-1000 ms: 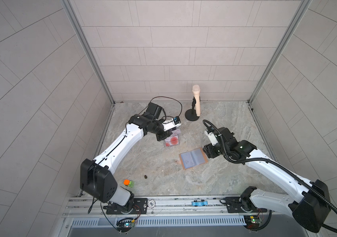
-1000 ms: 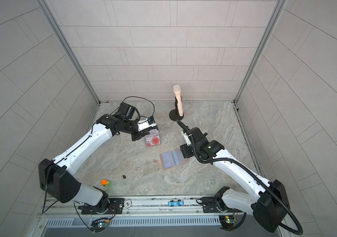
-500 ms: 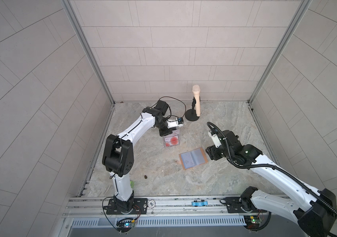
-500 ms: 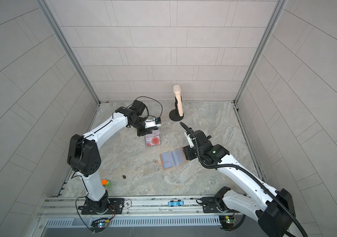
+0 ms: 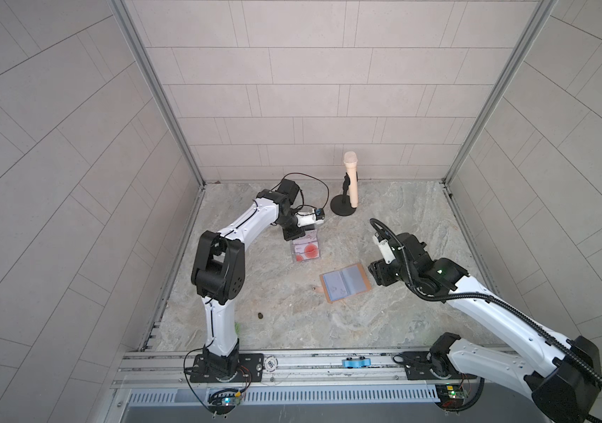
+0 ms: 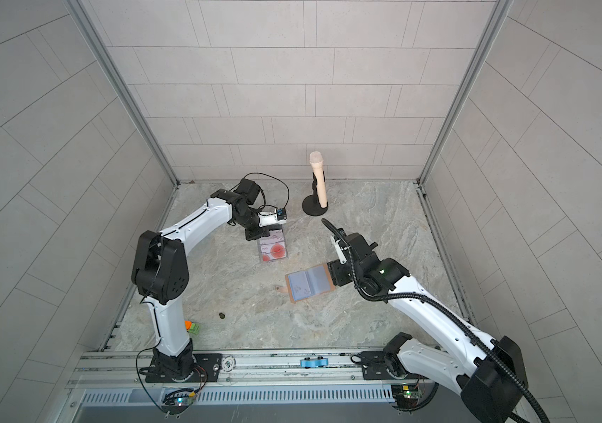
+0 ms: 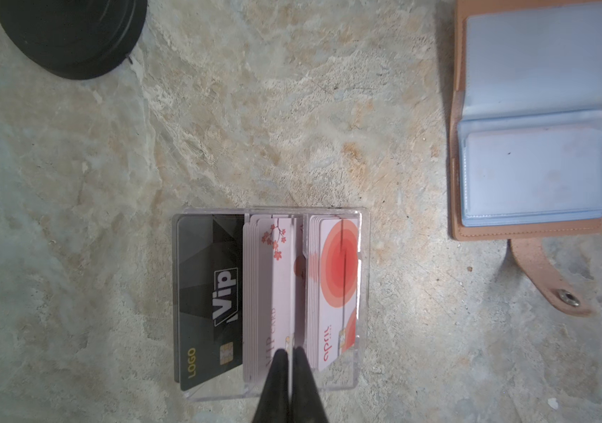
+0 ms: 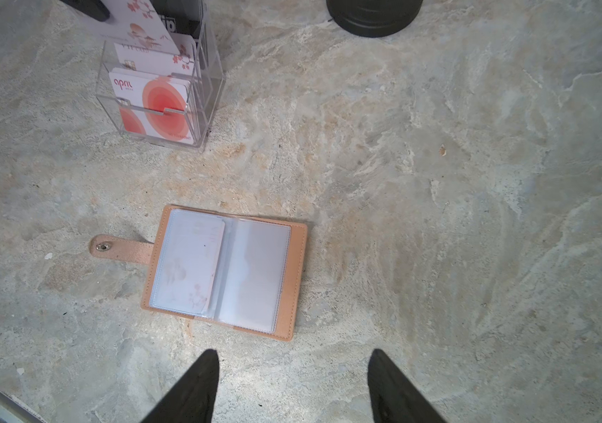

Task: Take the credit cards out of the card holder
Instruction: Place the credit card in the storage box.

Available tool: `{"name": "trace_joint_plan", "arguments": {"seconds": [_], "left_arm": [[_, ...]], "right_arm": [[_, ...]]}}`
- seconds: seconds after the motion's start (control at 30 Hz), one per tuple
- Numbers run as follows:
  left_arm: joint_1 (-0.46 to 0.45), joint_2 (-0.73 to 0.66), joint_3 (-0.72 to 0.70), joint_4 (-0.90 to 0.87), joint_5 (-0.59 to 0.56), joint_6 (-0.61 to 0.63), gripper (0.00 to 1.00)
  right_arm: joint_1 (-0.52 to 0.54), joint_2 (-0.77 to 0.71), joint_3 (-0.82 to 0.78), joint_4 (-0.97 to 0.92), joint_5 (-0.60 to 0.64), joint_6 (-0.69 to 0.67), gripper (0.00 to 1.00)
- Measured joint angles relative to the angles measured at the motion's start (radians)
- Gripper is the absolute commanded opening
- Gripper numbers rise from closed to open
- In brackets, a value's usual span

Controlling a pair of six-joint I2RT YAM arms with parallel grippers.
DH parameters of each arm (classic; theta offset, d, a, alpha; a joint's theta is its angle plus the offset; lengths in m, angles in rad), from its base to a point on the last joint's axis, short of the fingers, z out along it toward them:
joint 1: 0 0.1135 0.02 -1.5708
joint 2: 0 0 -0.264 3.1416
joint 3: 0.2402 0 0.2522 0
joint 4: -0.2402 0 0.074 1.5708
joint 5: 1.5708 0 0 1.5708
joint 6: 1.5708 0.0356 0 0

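Here, clear box (image 8: 209, 91) and black stand (image 8: 374, 18) sit near the card holder (image 8: 296, 282).

A pale microphone (image 5: 350, 179) stood upright in a black round-based stand (image 5: 342, 211) near the back wall. A clear plastic box (image 7: 218, 393) sat on the stone-patterned table (image 5: 402, 227), well apart from a small dark bit (image 6: 222, 315) and an orange-and-green block (image 6: 192, 326) near the front.

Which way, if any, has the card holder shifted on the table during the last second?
No. In a top view the card holder lies open on the same spot, no nearer to and no farther from the black stand base than before.
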State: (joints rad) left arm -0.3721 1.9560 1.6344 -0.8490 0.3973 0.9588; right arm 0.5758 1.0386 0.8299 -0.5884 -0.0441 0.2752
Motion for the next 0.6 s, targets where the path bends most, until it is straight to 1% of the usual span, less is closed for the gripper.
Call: {"name": "trace_joint_plan", "arguments": {"seconds": [0.6], "left_arm": [[0.000,0.032,0.000,0.047,-0.006,-0.035,0.00]], "right_arm": [[0.000,-0.006,0.000,0.001,0.008,0.006,0.67]]}}
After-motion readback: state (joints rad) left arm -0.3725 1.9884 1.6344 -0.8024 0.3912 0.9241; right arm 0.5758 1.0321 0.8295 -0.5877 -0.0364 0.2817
